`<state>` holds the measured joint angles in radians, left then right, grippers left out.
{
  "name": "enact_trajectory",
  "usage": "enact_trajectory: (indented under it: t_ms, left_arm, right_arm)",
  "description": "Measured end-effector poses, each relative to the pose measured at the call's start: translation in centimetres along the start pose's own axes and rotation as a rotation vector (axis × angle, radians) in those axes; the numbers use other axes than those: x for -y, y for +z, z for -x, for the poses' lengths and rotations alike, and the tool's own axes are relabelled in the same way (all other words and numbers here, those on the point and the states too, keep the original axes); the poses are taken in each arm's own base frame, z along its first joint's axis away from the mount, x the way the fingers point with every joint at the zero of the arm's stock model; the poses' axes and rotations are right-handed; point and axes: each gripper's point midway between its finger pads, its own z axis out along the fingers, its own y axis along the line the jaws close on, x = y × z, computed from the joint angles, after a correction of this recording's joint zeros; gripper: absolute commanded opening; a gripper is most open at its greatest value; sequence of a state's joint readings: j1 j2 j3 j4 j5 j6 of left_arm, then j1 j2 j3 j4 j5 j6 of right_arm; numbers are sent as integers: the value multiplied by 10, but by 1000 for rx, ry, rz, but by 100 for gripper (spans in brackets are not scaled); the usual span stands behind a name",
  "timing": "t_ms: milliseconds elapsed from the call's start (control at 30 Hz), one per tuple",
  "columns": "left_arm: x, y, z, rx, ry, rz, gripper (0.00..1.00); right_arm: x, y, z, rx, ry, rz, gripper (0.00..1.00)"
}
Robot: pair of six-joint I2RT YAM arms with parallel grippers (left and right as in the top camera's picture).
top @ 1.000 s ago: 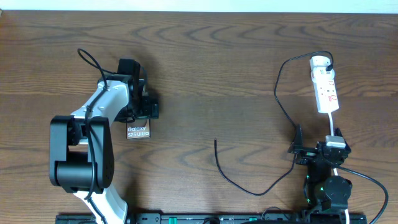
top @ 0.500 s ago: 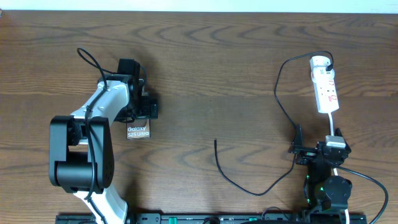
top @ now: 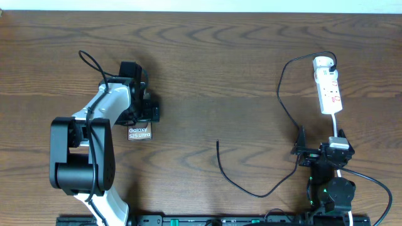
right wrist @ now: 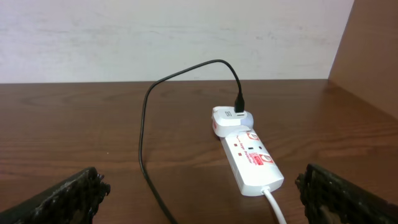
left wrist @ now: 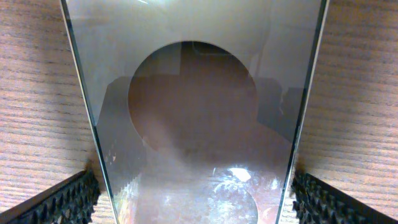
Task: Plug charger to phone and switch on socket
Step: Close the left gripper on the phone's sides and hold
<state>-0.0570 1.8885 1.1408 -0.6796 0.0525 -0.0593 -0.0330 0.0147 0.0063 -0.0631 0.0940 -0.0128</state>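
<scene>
Phone (top: 139, 132) lies flat on the desk (top: 220, 63) at the left of the overhead frame, the left gripper (left wrist: 196, 200) over it with jaws spread wide astride its two long edges, not gripping it. Charger (top: 218, 147) tip rests loose at centre frame, its thin black cable looping right and up to the socket (top: 330, 88) at upper right. Right gripper (right wrist: 202, 196), lower right, has its jaws spread wide and empty, facing the socket.
</scene>
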Motion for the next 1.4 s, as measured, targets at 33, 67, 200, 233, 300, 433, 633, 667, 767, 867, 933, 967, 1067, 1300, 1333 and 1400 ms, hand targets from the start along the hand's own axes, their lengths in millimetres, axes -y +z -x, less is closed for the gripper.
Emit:
enact_trajectory:
  t_ms: [33, 67, 200, 233, 300, 433, 633, 667, 767, 867, 933, 967, 1067, 1300, 1333, 1400]
  left_arm:
    - [0, 0, 0, 0, 0, 0, 98]
    - [0, 0, 0, 0, 0, 0, 98]
    - [0, 0, 0, 1, 0, 0, 98]
    - [0, 0, 0, 1, 0, 0, 98]
    - [0, 0, 0, 2, 0, 0, 98]
    - [0, 0, 1, 5, 8, -1, 98]
    - [0, 0, 4, 16, 16, -1, 98]
    - [0, 0, 4, 16, 17, -1, 98]
    - [0, 0, 5, 20, 29, -1, 98]
    - [1, 0, 5, 22, 37, -2, 98]
    - [1, 0, 5, 22, 38, -2, 98]
    - [1, 0, 5, 23, 38, -2, 98]
    - [0, 0, 5, 23, 40, -2, 98]
    - [0, 0, 6, 24, 41, -2, 94]
    - [0, 0, 6, 24, 41, -2, 94]
    - [0, 0, 6, 24, 41, -2, 93]
  right_arm:
    - [0, 0, 0, 0, 0, 0, 99]
    - [0, 0, 0, 0, 0, 0, 99]
    - [0, 0, 0, 0, 0, 0, 99]
    - [0, 0, 0, 0, 0, 0, 99]
    - [0, 0, 0, 0, 0, 0, 99]
    - [0, 0, 0, 0, 0, 0, 99]
    - [0, 0, 0, 0, 0, 0, 99]
    - [0, 0, 0, 0, 0, 0, 99]
    - [0, 0, 0, 0, 0, 0, 99]
    - [0, 0, 0, 0, 0, 0, 99]
    - [0, 0, 0, 0, 0, 0, 99]
    - [0, 0, 0, 0, 0, 0, 99]
    - [0, 0, 0, 0, 0, 0, 99]
    - [0, 0, 0, 0, 0, 0, 99]
    - [0, 0, 0, 0, 0, 0, 99]
    - [0, 0, 0, 0, 0, 0, 99]
